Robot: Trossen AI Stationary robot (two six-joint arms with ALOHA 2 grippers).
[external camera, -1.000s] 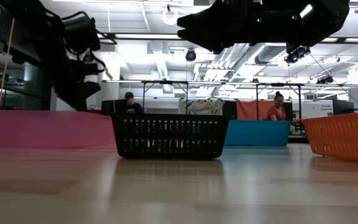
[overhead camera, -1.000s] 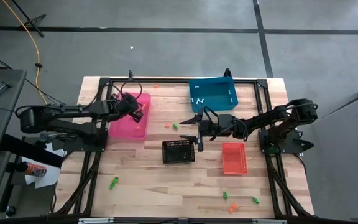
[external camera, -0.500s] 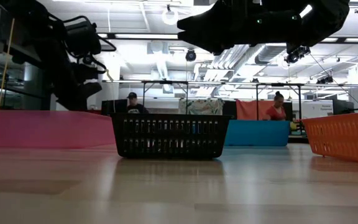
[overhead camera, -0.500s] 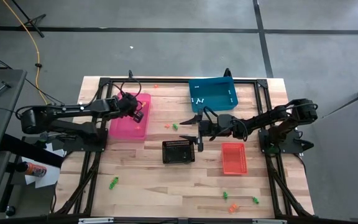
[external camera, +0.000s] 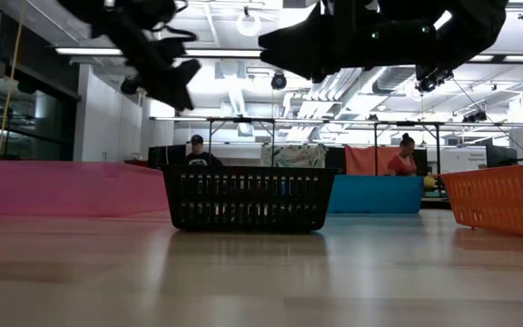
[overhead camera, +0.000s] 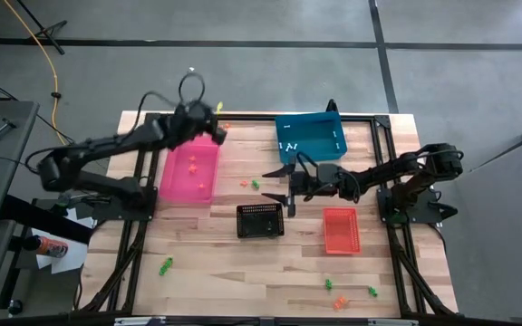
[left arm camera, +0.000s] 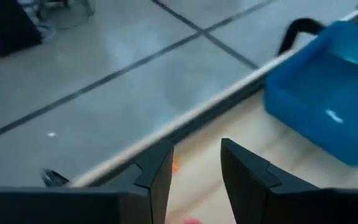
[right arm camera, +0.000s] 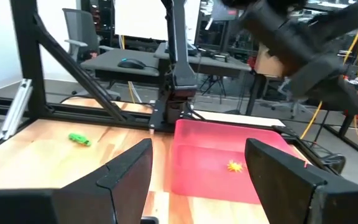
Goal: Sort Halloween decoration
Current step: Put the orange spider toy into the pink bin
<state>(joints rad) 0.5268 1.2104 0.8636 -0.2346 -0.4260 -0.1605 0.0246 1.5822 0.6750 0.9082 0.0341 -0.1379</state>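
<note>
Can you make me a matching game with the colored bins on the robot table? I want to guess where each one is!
Things:
1. pink bin
2. blue bin
3. black basket
4. red bin

Places:
A. far edge of the table, with white trinkets inside
B. middle of the table
C. near the right arm's base
D. left side, with orange trinkets inside

Pairs: 1-D, 2-A, 3-B, 4-C
</note>
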